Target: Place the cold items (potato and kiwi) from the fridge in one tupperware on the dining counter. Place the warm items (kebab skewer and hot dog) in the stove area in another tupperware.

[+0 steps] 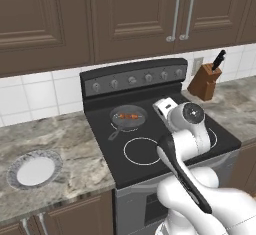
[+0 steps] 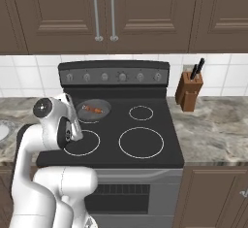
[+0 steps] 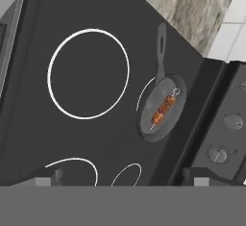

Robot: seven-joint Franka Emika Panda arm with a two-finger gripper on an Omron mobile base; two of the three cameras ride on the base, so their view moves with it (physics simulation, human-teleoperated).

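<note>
A kebab skewer [image 3: 164,110] with orange-brown meat lies in a small grey frying pan [image 3: 149,124] on the black stove's back left burner. The skewer [image 1: 130,115] and pan [image 1: 118,122] also appear in the left base view, and in the right base view the skewer [image 2: 94,109] rests in the pan [image 2: 82,116]. My gripper [image 3: 122,177] hangs above the stove, nearer its front than the pan, and looks down on it. It is open, with nothing between its fingertips [image 3: 45,177]. The hot dog, potato, kiwi and tupperware are out of view.
The stove's control panel [image 1: 132,80] with several knobs rises behind the burners. A wooden knife block [image 1: 204,82] stands on the marble counter to the right. A white plate [image 1: 35,171] lies on the counter to the left. Dark cabinets [image 2: 104,13] hang overhead.
</note>
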